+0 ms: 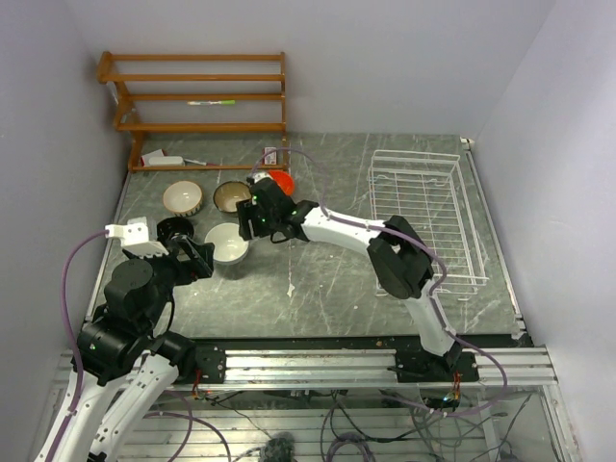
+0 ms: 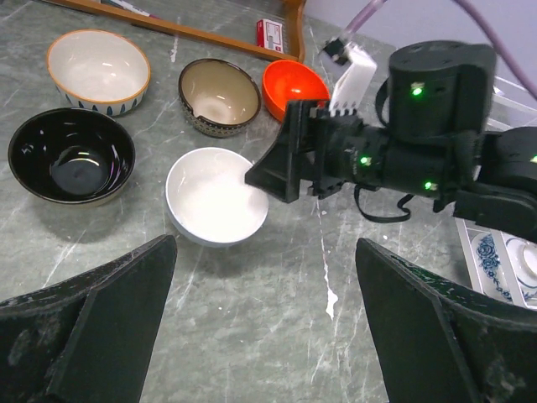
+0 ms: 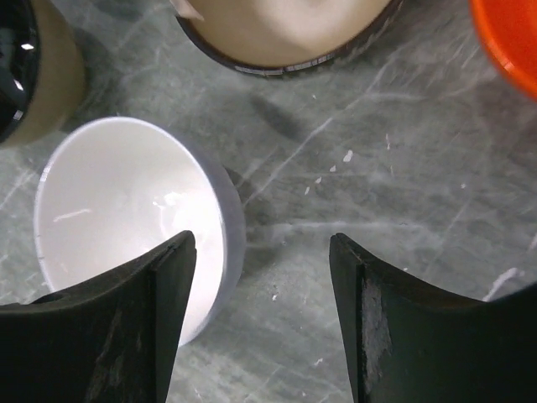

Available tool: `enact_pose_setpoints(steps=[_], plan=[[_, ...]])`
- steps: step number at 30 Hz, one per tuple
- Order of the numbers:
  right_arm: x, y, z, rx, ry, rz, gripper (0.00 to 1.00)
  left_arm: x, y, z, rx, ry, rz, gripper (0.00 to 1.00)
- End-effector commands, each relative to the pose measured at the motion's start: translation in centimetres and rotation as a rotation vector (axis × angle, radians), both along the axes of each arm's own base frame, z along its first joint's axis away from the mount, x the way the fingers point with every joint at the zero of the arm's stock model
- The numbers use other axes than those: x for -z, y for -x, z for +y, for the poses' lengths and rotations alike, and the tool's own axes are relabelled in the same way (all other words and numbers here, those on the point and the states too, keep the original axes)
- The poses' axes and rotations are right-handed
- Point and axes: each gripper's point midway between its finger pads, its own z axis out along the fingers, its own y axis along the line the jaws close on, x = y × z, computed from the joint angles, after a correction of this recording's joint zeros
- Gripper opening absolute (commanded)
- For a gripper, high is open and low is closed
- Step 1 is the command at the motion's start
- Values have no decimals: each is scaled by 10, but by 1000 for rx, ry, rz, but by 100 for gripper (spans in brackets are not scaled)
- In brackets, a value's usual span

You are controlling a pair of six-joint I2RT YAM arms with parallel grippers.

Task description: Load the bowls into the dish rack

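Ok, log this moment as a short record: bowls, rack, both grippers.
white bowl: on the table, its rim wall between the right gripper's open jaws
right gripper: open, one finger over the bowl's inside, one outside; contact cannot be told
left gripper: open, empty, above the table
other bowls on table: orange bowl, brown bowl, cream bowl, black bowl
dish rack: at the table's right; no bowl seen in it from above, part hidden by the right arm
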Motion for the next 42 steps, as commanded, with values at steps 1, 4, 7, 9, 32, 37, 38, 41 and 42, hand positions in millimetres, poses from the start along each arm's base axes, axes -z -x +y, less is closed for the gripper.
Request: enact_pose_setpoints(steps=[1,4,7,9,32,37,38,41,42], plan=[[18,0,7,3,4,24,63,-10,1,2,-8,10,-31,99],[29,2,8,-2,11,34,60,-11,1,2,-5,10,-32,99],[37,1,6,11,46,33,47,-10,1,2,-5,7,-30,99],[39,-1,4,27,66,21,38,-10,1,1,-4,7,-30,99],[-25,-1,-164,372,167,-87,0,-11,2,2,-3,9,-37,99],[-14,-3,-203,427,192,-55,0,-12,2,3,-7,12,-39,99],[-11,-4,-208,431,190,-46,0,-12,2,3,-8,12,-39,99],[-1,-5,-219,447,195,-28,0,-12,3,3,-10,13,-39,99],[3,-5,-222,451,198,-21,0,-12,2,3,-12,13,-38,99]])
